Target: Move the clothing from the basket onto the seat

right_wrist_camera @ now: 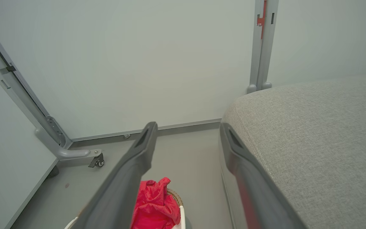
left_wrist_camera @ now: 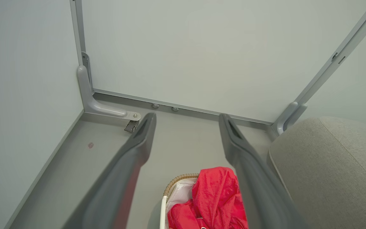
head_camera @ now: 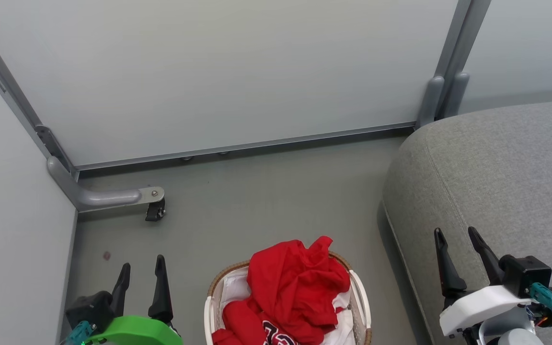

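Low in the head view, the left gripper (head_camera: 143, 262) and the right gripper (head_camera: 455, 231) are holding their long dark fingers apart, empty, pointing toward the pale wall panel (head_camera: 237, 72). Between them, crumpled red clothing (head_camera: 297, 282) is lying heaped in the small oval tan-rimmed basket (head_camera: 221, 278), peaking wallward. Grey floor (head_camera: 266, 201) is separating it from the grey fabric seat (head_camera: 506, 182). The bottom edge is cutting off the basket's near end and the jersey lettering (head_camera: 276, 334).
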### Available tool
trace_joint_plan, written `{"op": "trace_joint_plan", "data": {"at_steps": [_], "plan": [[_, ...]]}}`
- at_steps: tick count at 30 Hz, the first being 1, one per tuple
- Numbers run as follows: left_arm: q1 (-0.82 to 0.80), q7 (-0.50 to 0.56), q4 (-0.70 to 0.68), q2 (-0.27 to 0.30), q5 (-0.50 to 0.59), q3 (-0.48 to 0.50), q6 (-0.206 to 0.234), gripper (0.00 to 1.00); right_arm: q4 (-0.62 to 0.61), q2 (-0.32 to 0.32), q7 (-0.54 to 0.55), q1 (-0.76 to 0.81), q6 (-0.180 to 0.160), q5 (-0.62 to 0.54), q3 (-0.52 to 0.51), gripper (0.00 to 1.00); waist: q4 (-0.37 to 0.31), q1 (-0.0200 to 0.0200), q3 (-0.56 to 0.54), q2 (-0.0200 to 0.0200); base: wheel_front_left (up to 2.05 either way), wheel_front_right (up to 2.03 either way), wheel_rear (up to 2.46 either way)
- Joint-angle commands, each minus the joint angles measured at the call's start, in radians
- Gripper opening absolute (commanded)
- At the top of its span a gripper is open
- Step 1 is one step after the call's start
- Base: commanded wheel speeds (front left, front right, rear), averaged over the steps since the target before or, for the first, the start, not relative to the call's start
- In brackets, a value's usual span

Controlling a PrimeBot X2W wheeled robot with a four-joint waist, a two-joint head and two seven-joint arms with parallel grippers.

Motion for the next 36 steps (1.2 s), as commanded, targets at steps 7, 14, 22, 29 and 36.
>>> {"op": "trace_joint_plan", "data": {"at_steps": [7,14,22,29,36], "plan": [[0.007,-0.022,0.011,0.008,0.062,-0.01,0.007,1.0,-0.006,-0.006,-0.023,0.011,0.0,-0.073,0.003,1.0,0.003,0.0,0.001,0.0,0.0,0.0,0.0],[0.007,-0.035,0.021,0.009,0.102,-0.019,0.009,1.0,-0.004,-0.007,-0.036,0.015,0.0,-0.121,0.004,1.0,0.007,0.0,0.002,0.0,0.0,0.0,0.0],[0.01,-0.05,0.035,0.009,0.133,-0.024,0.014,1.0,0.005,-0.008,-0.051,0.018,0.0,-0.171,0.007,1.0,0.009,0.0,0.002,0.0,0.0,0.0,0.0],[0.008,-0.05,0.043,0.009,0.132,-0.02,0.012,1.0,0.008,-0.008,-0.053,0.016,0.0,-0.177,0.006,1.0,0.01,0.0,0.004,0.0,0.0,0.0,0.0],[0.003,-0.05,0.047,0.009,0.131,-0.019,0.011,1.0,0.011,-0.008,-0.053,0.012,0.0,-0.172,0.01,1.0,0.01,0.0,0.007,0.0,0.0,0.0,0.0]]}}
